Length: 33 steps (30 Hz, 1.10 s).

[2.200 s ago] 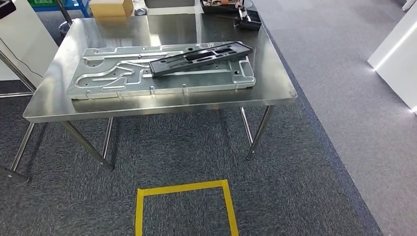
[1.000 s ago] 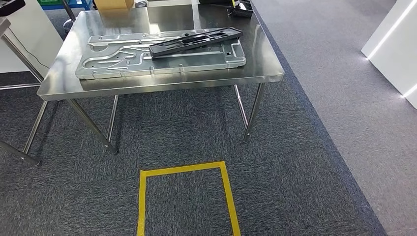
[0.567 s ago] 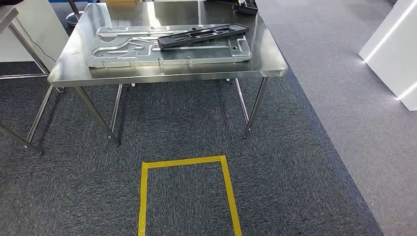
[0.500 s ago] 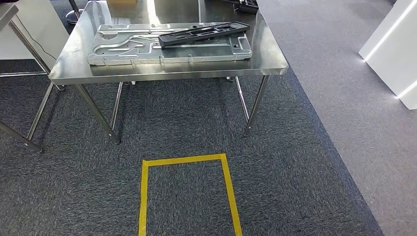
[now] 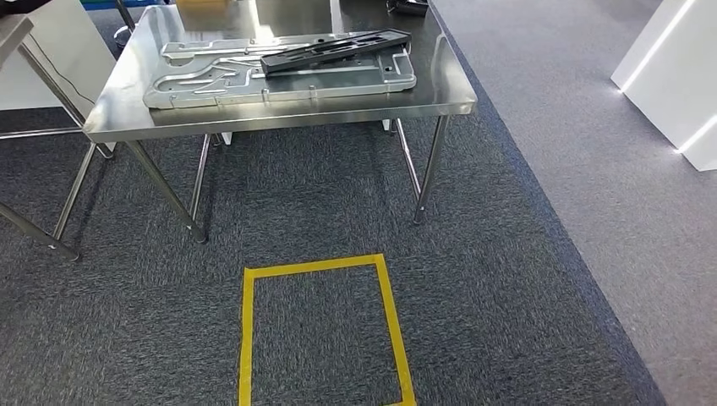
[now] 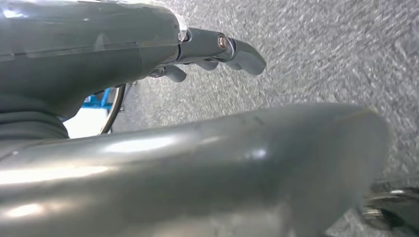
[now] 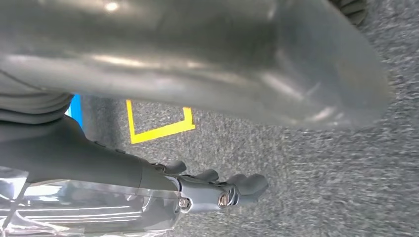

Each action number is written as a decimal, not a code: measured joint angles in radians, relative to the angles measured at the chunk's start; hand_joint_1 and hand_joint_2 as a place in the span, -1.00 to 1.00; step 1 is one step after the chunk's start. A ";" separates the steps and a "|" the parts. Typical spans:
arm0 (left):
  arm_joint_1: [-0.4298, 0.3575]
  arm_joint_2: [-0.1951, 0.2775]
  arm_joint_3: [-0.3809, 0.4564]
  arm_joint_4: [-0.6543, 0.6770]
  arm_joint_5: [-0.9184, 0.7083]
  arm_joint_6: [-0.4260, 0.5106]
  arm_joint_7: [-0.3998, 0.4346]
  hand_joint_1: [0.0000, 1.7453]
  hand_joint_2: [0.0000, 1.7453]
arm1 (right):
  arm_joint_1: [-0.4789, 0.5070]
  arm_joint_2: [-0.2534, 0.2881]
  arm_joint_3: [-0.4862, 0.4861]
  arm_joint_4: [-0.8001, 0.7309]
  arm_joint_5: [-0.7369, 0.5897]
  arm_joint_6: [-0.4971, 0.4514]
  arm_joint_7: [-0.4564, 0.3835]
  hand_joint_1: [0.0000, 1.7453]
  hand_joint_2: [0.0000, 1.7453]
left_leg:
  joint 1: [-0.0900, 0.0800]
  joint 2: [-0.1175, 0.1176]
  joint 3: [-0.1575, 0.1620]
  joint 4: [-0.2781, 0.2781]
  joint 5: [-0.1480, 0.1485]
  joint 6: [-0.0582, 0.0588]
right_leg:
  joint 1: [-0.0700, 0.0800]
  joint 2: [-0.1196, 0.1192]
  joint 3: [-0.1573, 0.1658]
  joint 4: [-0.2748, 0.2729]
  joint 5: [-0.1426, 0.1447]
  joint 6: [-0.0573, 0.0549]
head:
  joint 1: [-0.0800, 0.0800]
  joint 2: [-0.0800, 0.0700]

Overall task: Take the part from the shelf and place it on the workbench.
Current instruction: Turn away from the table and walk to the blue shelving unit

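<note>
A long black part lies slanted on a large silver machined plate, which rests flat on the steel workbench at the top of the head view. In the left wrist view my left hand hangs over grey carpet, fingers loosely extended, thumb apart, holding nothing. My right hand hangs the same way over the carpet, nothing in it.
A yellow tape square marks the carpet in front of the workbench, and its corner appears in the right wrist view. The workbench stands on slanted steel legs. A white unit stands at the right, a second table's edge at the left.
The whole picture has shifted: the camera has drawn back, so the workbench now sits higher and smaller. The black part and the plate lie as before.
</note>
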State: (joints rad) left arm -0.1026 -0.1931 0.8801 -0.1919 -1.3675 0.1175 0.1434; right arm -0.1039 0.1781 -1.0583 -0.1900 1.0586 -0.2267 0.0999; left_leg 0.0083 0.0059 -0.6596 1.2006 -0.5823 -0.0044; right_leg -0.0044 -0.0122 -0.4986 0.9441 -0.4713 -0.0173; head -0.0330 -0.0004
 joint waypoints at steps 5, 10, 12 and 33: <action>0.001 0.000 0.000 0.000 0.002 0.001 -0.001 -1.00 -1.00 | 0.001 0.000 0.000 0.000 0.002 0.001 -0.001 -1.00 -1.00 | 0.003 0.000 0.109 -0.067 0.038 -0.002 | 0.000 0.000 -0.060 0.033 0.023 0.008 | 0.000 0.000; -0.001 0.000 0.000 0.000 0.006 0.002 0.000 -1.00 -1.00 | 0.000 0.000 0.000 0.000 0.005 0.002 -0.001 -1.00 -1.00 | -0.002 -0.001 0.184 -0.211 0.056 0.023 | 0.004 0.000 -0.085 0.059 0.038 0.035 | 0.000 0.000; 0.000 0.000 0.000 0.000 0.007 0.003 0.000 -1.00 -1.00 | 0.001 0.000 0.000 0.000 0.005 0.002 0.001 -1.00 -1.00 | 0.001 0.001 0.173 -0.217 0.070 0.037 | 0.001 0.004 -0.098 0.083 0.012 0.046 | 0.000 0.000; -0.005 -0.001 -0.024 0.000 -0.031 -0.017 0.033 -1.00 -1.00 | 0.004 0.002 -0.001 0.000 -0.007 0.001 0.005 -1.00 -1.00 | -0.002 0.002 0.084 -0.227 0.168 0.024 | 0.008 0.010 0.017 0.011 -0.024 0.014 | 0.000 0.000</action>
State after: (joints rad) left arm -0.1076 -0.1946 0.8558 -0.1919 -1.3984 0.1005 0.1769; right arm -0.0997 0.1803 -1.0597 -0.1896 1.0517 -0.2258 0.1049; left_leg 0.0064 0.0084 -0.5757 0.9732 -0.4142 0.0194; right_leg 0.0035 -0.0021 -0.4814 0.9547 -0.4954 -0.0031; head -0.0332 -0.0004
